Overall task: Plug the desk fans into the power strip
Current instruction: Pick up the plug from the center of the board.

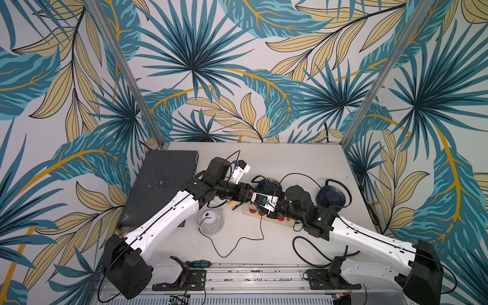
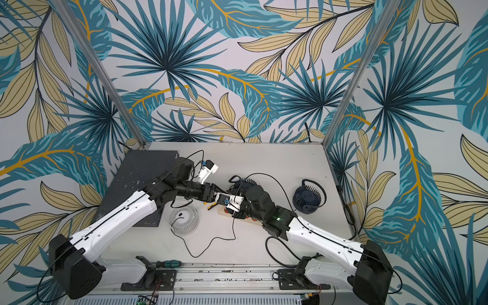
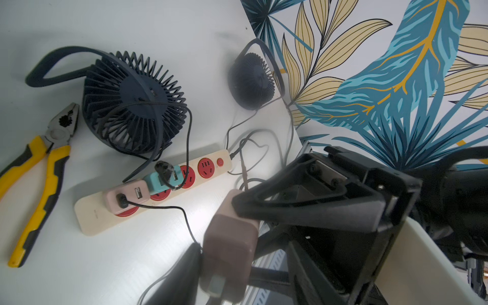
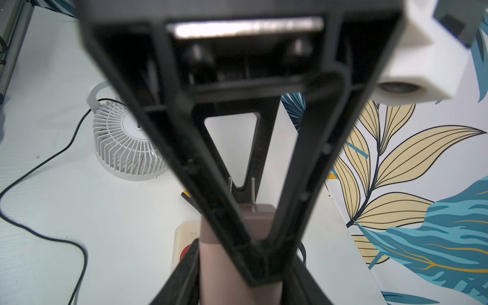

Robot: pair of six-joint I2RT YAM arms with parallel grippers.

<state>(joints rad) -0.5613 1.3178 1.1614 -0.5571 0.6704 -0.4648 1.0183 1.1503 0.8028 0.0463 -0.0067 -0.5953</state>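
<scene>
Both grippers meet well above the cream power strip [image 3: 89, 219] [image 1: 286, 222]. Between them hangs a mauve plug adapter [image 3: 229, 245] [image 4: 232, 277] with its two prongs bare. My left gripper [image 3: 227, 264] is closing on it, and my right gripper [image 4: 237, 274] is shut on it, each across a different pair of faces. The white desk fan [image 1: 210, 220] [image 4: 126, 150] lies flat left of the strip. Its thin black cord loops over the table and rises toward the grippers. A pink adapter [image 3: 126, 195] and a teal adapter [image 3: 158, 182] sit in two sockets; the red socket [image 3: 206, 167] by the switch is free.
Two dark blue fans [image 3: 132, 103] [image 3: 250, 81] stand behind the strip, with cords trailing over it. Yellow pliers [image 3: 39, 184] lie off the strip's end. A dark slab [image 1: 158, 184] fills the back left. A screwdriver [image 1: 198, 263] rests at the front edge.
</scene>
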